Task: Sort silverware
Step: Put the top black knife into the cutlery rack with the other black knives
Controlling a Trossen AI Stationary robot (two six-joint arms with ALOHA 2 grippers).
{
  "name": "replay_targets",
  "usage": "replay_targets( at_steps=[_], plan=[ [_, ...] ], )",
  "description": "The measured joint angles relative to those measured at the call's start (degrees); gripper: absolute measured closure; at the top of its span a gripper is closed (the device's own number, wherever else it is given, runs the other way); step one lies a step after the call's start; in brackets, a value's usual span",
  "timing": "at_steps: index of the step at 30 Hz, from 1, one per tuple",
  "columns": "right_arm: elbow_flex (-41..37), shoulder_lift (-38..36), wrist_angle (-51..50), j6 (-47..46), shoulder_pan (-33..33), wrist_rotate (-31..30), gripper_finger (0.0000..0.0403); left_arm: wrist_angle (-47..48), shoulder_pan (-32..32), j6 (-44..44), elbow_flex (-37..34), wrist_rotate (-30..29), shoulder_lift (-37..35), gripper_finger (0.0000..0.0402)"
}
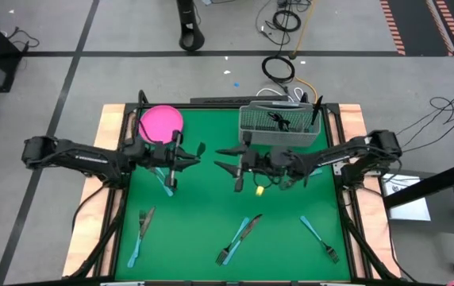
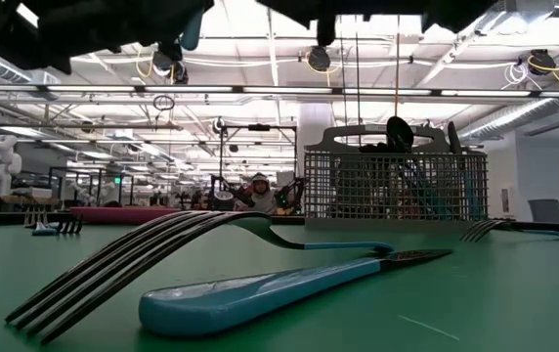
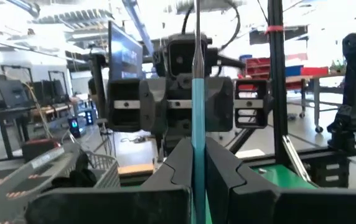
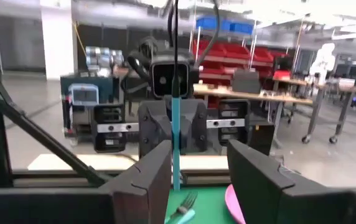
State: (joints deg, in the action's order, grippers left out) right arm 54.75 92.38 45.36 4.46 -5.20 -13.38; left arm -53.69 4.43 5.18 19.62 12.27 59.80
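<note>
held piece: one blue-handled utensil (image 3: 198, 124), upright, pinched between my left gripper (image 3: 198, 180) fingers. Which type it is I can't tell; the head is out of sight in both wrist views.

left gripper: pressed together on that handle, up in the air over the mat's left-centre, near the pink plate (image 1: 162, 123).

right gripper: (image 4: 198, 180) fingers spread, nothing between them. It faces the left one head-on, just beside it at mid-table, lined up with the same handle.

step: looks like a handover from left to right, my read only.

rest of the silverware: a loose piece (image 1: 166, 181) lies under the left gripper. A fork (image 1: 140, 230) lies front-left, a crossed fork and knife (image 1: 239, 237) front-centre, another fork (image 1: 319, 237) front-right. All flat on the green mat (image 1: 195, 214).

basket: wire basket (image 1: 281, 127) at the back right, already holding a few pieces upright.

risk 1: if my right fingers close off-centre, they push the thin handle sideways rather than clamp it. It then twists in the left grip.

risk 2: if the left lets go before the right has a firm hold, the piece drops onto the mat, maybe onto the loose one below.

risk 3: the grippers are nose to nose, so any further approach could knock fingers together.

risk 4: the head's direction is unknown, so it may enter the basket wrong end down.
</note>
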Motion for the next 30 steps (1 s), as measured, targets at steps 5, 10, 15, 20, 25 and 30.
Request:
replay_targets(
  at_steps=[5, 10, 15, 20, 25, 30],
  plan=[
    [5.1, 3.3, -4.4, 2.9, 0.0, 0.0, 0.0259, -2.2, 0.0, -0.4, 1.0, 1.7, 3.8, 0.0386],
    [8.1, 4.8, -6.7, 4.2, 0.0, 0.2, 0.0259, -2.5, -0.2, -0.4, 2.7, 3.6, 7.2, 0.0386],
    [8.4, 4.9, -6.5, 4.2, 0.0, 2.3, 0.0259, -3.0, 0.3, -0.3, 2.7, 3.6, 8.0, 0.0386],
    [8.4, 4.9, -6.0, 3.9, 0.0, 3.1, 0.0259, -3.0, 0.5, -0.4, 2.7, 3.4, 8.0, 0.0386],
    [8.4, 4.9, -4.1, 3.7, 0.0, 3.1, 0.0259, -2.9, 0.5, -0.4, 2.7, 1.3, 8.0, 0.0386],
    [8.4, 4.9, -4.0, 3.5, 0.1, 3.2, 0.0269, -2.9, 0.4, -0.4, 2.7, 1.0, 8.0, 0.0386]
  ],
)
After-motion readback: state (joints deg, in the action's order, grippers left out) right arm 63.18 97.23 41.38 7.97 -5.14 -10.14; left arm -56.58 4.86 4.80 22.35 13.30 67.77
